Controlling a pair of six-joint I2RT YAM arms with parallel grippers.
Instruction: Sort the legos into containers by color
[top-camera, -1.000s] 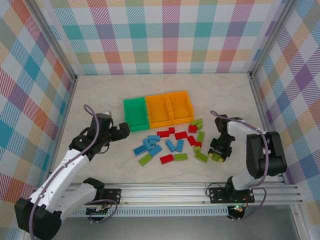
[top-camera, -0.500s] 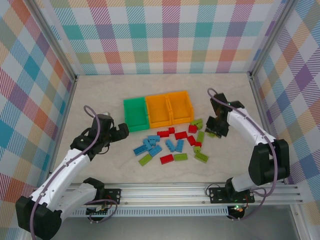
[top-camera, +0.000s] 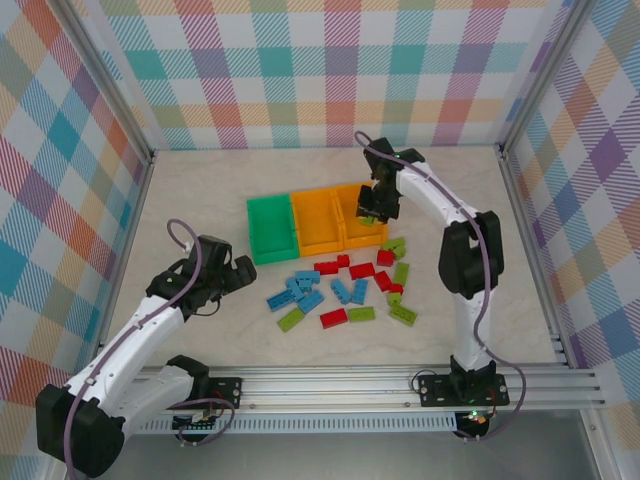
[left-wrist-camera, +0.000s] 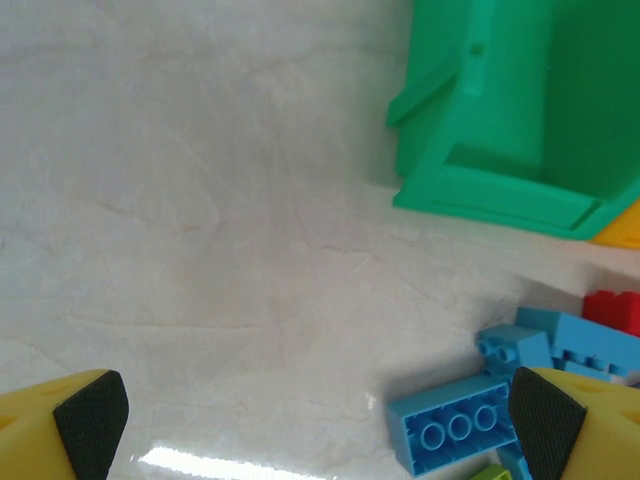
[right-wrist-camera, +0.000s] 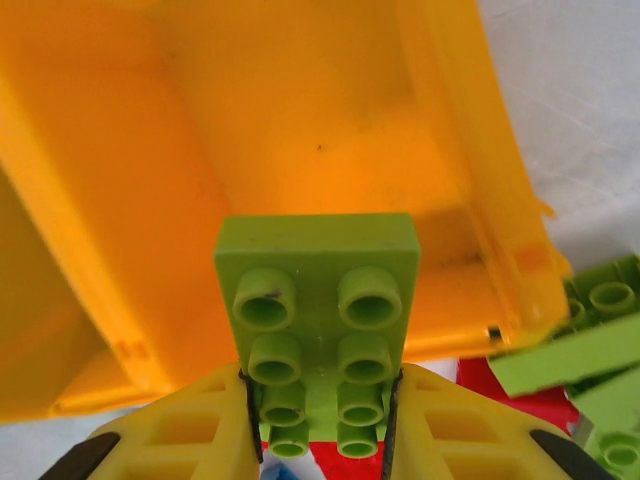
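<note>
Right gripper (right-wrist-camera: 320, 400): I have it pressed tight on a lime brick (right-wrist-camera: 318, 300), gripped by its lower end, studs facing the wrist camera.
Brick position: it hangs over the inside of the right orange bin (right-wrist-camera: 300, 100), close to that bin's near wall. I can't tell how high.
Right arm: from above, I see it stretched toward the far edge of the worktop (top-camera: 200, 190), bent over the bin row.
Left gripper (left-wrist-camera: 318, 415): spread wide, bare worktop between its pads (left-wrist-camera: 92, 412).
Left gripper position: low over the worktop's left half, just beside the near left corner of the green bin (left-wrist-camera: 480, 150).
Bins: green, middle orange bin (top-camera: 312, 196) and right orange in one touching row, left to right, around the worktop's middle.
Loose legos (top-camera: 334, 317): scattered between the bin row and the near edge.
Colours: blue bricks (top-camera: 300, 290) on the left, red bricks (top-camera: 360, 270) in the middle, lime ones (top-camera: 400, 272) mostly on the right.
Nearest to left gripper: a blue eight-stud brick (left-wrist-camera: 450, 432).
</note>
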